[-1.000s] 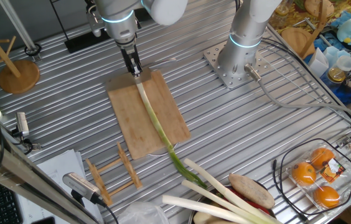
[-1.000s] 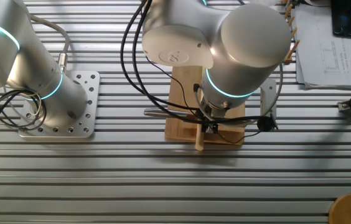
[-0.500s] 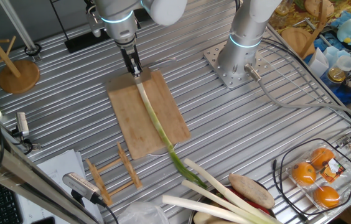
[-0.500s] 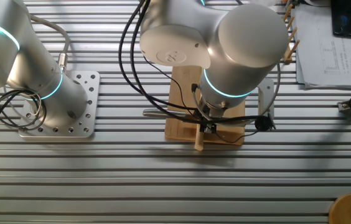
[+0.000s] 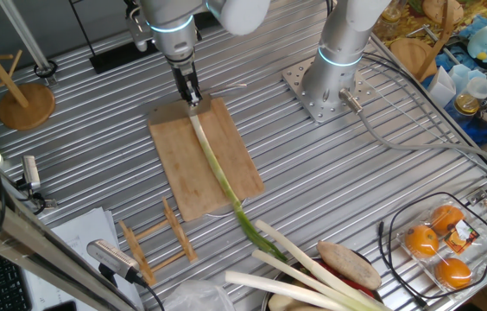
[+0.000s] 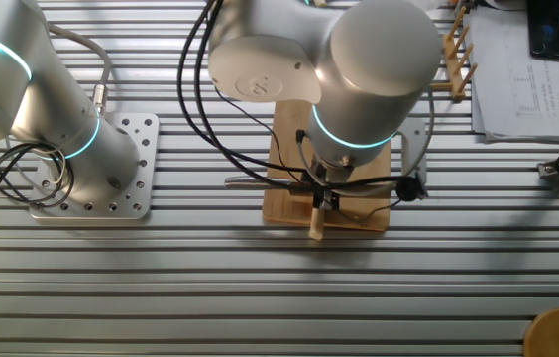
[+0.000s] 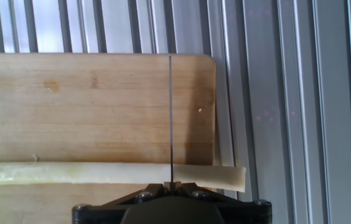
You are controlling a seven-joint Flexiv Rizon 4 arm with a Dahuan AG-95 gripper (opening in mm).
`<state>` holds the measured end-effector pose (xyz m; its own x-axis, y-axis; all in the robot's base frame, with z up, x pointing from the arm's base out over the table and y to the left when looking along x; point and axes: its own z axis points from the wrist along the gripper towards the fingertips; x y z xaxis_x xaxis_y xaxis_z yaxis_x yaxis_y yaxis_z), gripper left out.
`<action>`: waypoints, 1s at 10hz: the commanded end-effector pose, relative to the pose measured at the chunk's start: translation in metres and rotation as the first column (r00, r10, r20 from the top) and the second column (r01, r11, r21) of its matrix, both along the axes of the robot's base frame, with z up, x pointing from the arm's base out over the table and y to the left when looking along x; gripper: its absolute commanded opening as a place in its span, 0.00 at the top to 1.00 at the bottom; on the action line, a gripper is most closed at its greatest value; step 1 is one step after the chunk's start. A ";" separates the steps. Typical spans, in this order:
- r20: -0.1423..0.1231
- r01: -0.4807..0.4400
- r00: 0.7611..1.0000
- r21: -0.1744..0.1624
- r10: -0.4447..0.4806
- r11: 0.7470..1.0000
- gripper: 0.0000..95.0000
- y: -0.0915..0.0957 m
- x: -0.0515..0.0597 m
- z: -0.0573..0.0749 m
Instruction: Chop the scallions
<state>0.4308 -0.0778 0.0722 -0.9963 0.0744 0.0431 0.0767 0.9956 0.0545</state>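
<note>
One long scallion lies lengthwise on the wooden cutting board. Its pale end sits at the far edge and its dark green tip runs off the near edge. My gripper hangs over that pale end, shut on a knife. In the hand view the thin knife blade shows edge-on, crossing the pale scallion near its cut end, with the board beneath and my gripper at the bottom. From the other fixed view the scallion's end pokes past the board under my gripper.
Thick pale leek-like stalks and a brown tuber lie at the front. A clear plastic pack of oranges stands front right, a small wooden rack by the board's near corner. A second arm's base is at the back, a wooden stand at the left.
My gripper with the knife has barely moved. The scallion lies where it was.
</note>
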 end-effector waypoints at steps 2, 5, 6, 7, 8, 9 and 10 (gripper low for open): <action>0.013 -0.002 1.000 -0.012 0.002 1.000 1.00 0.002 -0.002 -0.048; 0.018 -0.006 1.000 -0.014 0.006 1.000 1.00 0.001 -0.001 -0.055; 0.022 -0.004 1.000 -0.014 0.005 1.000 1.00 0.001 -0.001 -0.058; 0.022 -0.004 1.000 -0.014 0.005 1.000 1.00 0.001 0.000 -0.060; 0.022 -0.004 1.000 -0.014 0.005 1.000 1.00 0.001 0.000 -0.060; 0.007 -0.010 1.000 -0.013 0.010 1.000 1.00 -0.001 0.003 -0.051; 0.008 -0.009 1.000 -0.013 0.009 1.000 1.00 -0.001 0.005 -0.055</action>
<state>0.4370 -0.0787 0.0703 -0.9971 0.0654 0.0389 0.0671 0.9968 0.0443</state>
